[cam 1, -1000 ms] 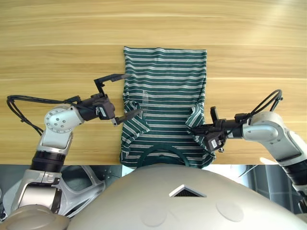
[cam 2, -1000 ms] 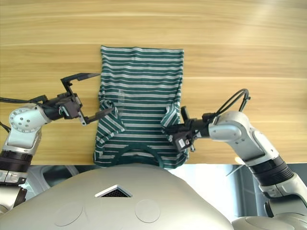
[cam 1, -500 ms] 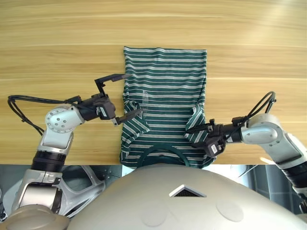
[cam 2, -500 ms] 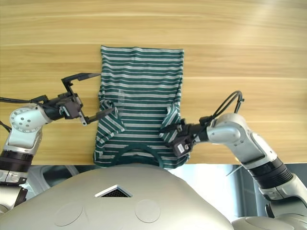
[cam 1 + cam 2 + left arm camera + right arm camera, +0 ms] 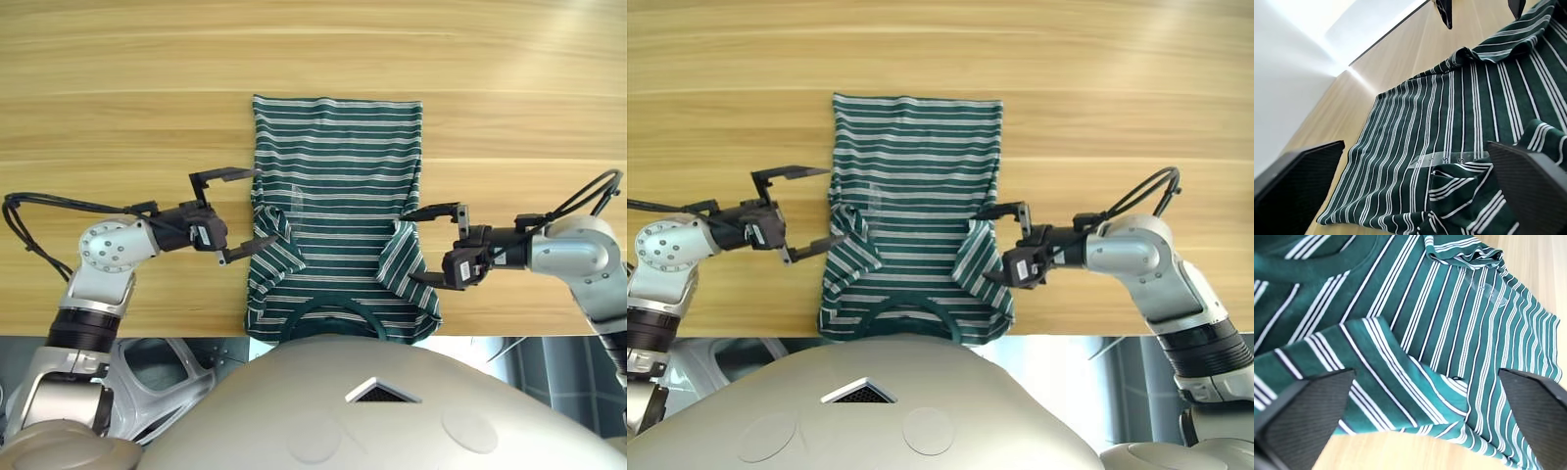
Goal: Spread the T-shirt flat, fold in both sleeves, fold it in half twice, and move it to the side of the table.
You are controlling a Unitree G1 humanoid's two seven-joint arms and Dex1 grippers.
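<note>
The T-shirt [image 5: 338, 166] lies lengthwise in the middle of the table [image 5: 118, 98], collar at the near edge, both sleeves turned inward. The left gripper [image 5: 266, 204] and right gripper [image 5: 407, 245] stand wide apart and empty at its left and right edges. A finger could snag a loose sleeve and undo its fold. The left wrist view shows the left sleeve [image 5: 1464, 196] bunched; the head views make it look flat.

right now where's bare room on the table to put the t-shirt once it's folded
Bare table runs along the far side beyond the T-shirt, and on either side of its far half. Crowded: the near edge, where the open left gripper and right gripper flank the shirt.
</note>
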